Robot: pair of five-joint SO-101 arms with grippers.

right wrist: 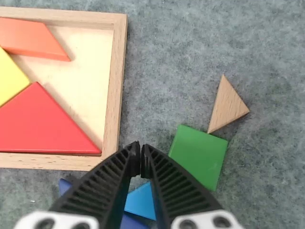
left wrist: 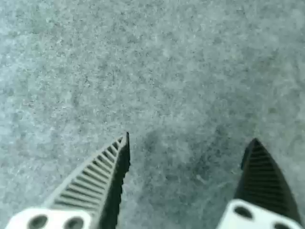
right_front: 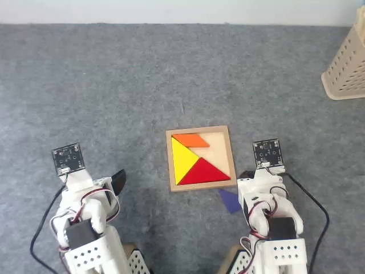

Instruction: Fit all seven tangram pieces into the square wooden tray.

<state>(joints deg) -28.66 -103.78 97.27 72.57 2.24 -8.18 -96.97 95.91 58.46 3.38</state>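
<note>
Soft, even, fairly bright light from above spreads over the grey cloth (right_front: pixel 114 85), leaving only faint, short shadows along the outer rim of the wooden tray (right wrist: pixel 116 95) and a dim patch between the spread fingers of the left gripper (left wrist: pixel 190 138).

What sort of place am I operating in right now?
Probably a tabletop lab or practice setup rather than a home. A grey carpet-like mat covers the whole work surface, a square wooden tray for a puzzle lies in the middle of it, and a beige perforated basket stands at the far edge.
</note>
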